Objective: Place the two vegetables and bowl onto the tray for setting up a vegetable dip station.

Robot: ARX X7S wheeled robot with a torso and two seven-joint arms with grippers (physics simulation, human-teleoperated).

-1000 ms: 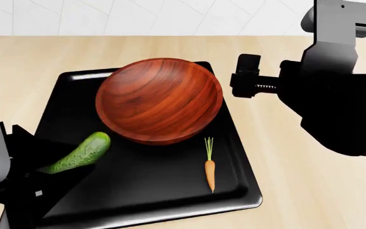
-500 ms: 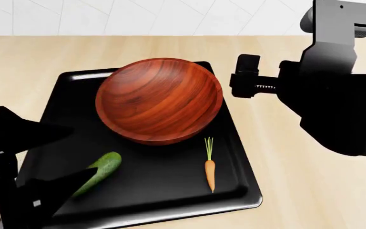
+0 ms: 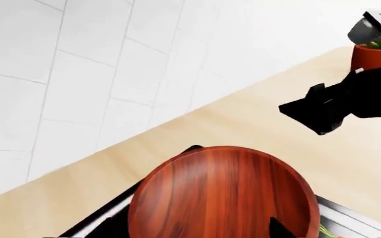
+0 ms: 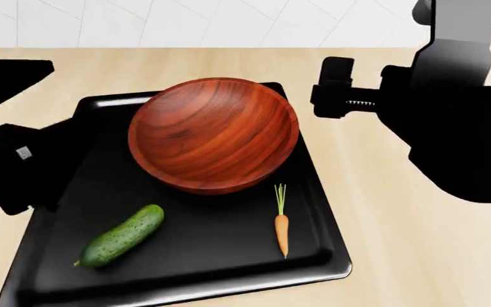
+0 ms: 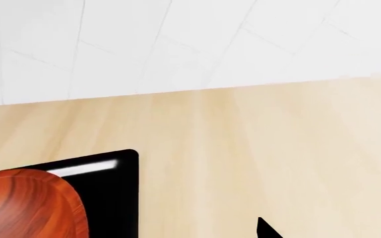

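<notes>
We see a pale wooden counter backed by a white tiled wall, and on it the black tray, our landmark. At the far end of the counter, in the left wrist view, a reddish pot with green leaves stands well apart from the tray, partly behind the right arm.

On the tray's far half sits the bowl, large, round, glossy reddish-brown with clear wood grain, upright and filling most of that half. On the near half, toward the tray's left side, lies the cucumber, short, bumpy and dark green, flat and slanted, apart from the bowl. Toward the tray's right side lies the carrot, thin and orange, its green tuft pointing at the bowl and ending just short of it.

The left tool hangs over the tray's left edge, its fingers spread wide and holding nothing. The right tool hovers just beyond the tray's far right corner, beside the bowl's rim; we cannot tell how far it is open, and it touches nothing we can see.
</notes>
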